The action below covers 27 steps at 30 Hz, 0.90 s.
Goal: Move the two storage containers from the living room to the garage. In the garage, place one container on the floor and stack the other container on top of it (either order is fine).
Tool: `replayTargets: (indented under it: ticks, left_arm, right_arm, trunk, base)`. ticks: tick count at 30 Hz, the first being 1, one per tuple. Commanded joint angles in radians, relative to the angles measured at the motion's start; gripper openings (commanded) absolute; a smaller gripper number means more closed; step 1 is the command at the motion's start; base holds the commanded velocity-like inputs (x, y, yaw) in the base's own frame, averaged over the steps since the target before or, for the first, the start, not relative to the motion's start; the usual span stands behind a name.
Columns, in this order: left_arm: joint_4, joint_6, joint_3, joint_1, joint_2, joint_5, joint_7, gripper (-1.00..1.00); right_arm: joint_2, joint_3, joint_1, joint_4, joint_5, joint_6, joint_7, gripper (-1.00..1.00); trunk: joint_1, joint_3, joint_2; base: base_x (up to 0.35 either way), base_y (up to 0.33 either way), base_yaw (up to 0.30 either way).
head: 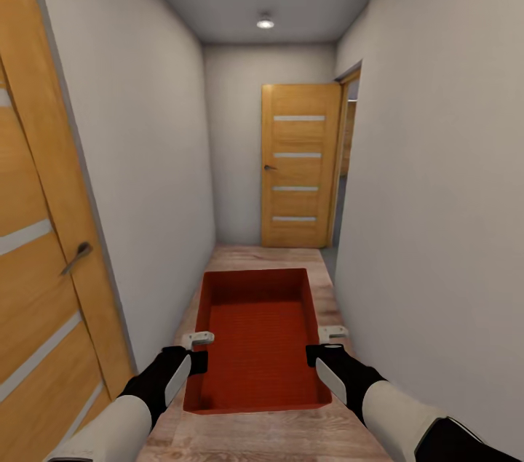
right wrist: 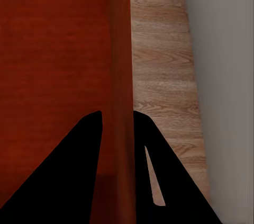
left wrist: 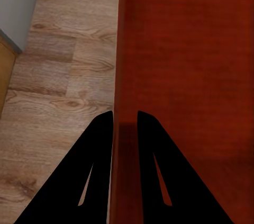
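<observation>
Storage container (head: 258, 345): orange-red rectangular bin, ribbed base, straight walls, wood-plank floor (head: 291, 440).

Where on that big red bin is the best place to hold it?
By its two long side walls, one tool per side from above. The storage container is wide and open-topped, and each thin upright wall fits between the fingers of the left tool and right tool.

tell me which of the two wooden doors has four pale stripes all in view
The far door at the corridor's end, facing the camera; the near door on the left wall is cropped by the picture's edge.
</observation>
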Motion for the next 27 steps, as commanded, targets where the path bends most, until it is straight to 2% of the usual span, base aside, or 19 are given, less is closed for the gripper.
replayTargets:
  ticks: [1,27]
  left_arm:
    - [0.002,0.008,-0.005,0.001,0.031,-0.021,0.019,-1.00]
    - [0.002,0.009,-0.005,0.001,0.031,-0.021,0.019,-1.00]
  right_arm:
    - [-0.001,-0.022,-0.002,-0.005,0.008,0.004,-0.007,-1.00]
    - [-0.001,-0.022,-0.002,-0.005,0.008,0.004,-0.007,-1.00]
  trunk:
    - [0.001,0.000,-0.001]
    - [0.001,0.000,-0.001]
  base:
    - [0.325,0.000,0.000]
    - [0.325,0.000,0.000]
